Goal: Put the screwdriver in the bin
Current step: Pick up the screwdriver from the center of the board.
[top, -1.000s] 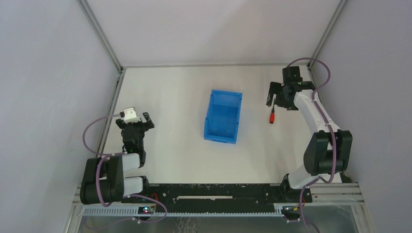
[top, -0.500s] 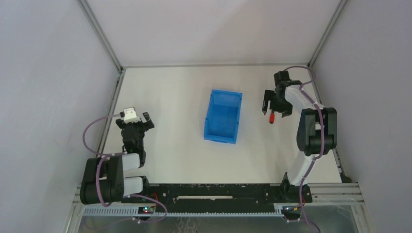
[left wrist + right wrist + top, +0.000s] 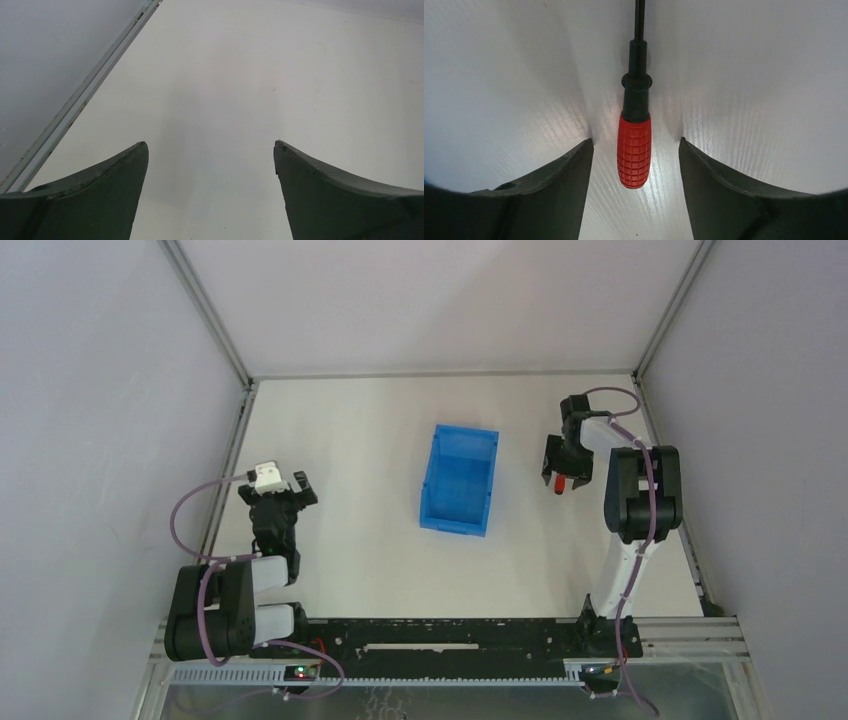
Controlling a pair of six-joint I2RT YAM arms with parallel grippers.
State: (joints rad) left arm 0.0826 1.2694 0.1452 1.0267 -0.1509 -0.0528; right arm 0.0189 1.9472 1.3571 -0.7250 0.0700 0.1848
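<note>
The screwdriver [image 3: 634, 150], red ribbed handle and thin black shaft, lies flat on the white table. My right gripper [image 3: 636, 145] is open, low over the table, with one finger on each side of the handle and not touching it. In the top view the right gripper [image 3: 566, 472] covers most of the screwdriver [image 3: 561, 484], to the right of the blue bin [image 3: 459, 480]. The bin stands in the middle of the table and looks empty. My left gripper [image 3: 281, 495] is open and empty at the left side, as the left wrist view [image 3: 210, 145] shows.
A metal frame rail [image 3: 80, 100] runs along the table's left edge near the left gripper. Grey walls close in the table at the left, back and right. The right arm's upright link [image 3: 640, 490] stands close to the right wall.
The right arm has folded in and its gripper has moved down and towards the near side, over the screwdriver's handle. The left arm has not moved.
</note>
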